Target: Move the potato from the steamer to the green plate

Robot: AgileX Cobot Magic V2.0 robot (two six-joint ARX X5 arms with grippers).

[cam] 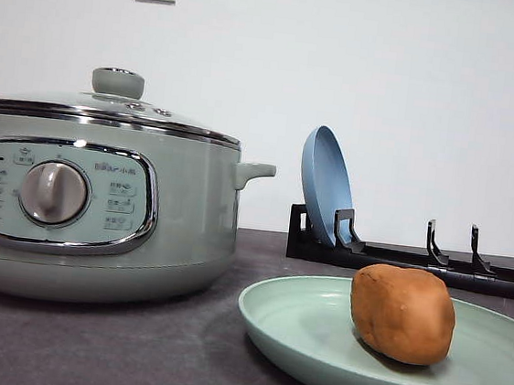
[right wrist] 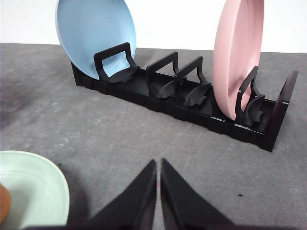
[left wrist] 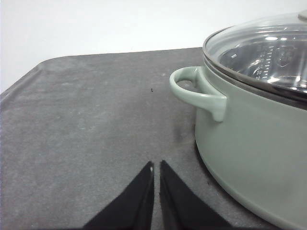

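The potato (cam: 402,314) sits on the green plate (cam: 298,330); both fingers clenched (steamer (cam: 99,204) lettering unreadable).

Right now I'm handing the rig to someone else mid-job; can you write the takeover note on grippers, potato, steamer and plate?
Left gripper: shut, empty, low over the dark grey table beside the steamer's side handle.
Right gripper: shut, empty, over the table between the plate and the black dish rack.
Lumpy orange-brown potato: resting on the shallow pale mint-green plate, in front of the rack.
Large sage-green steamer: knobbed glass lid on.
Done: potato is on the green plate, nothing is held.
Left: nothing for the transfer, as far as I can see; just park the arms.
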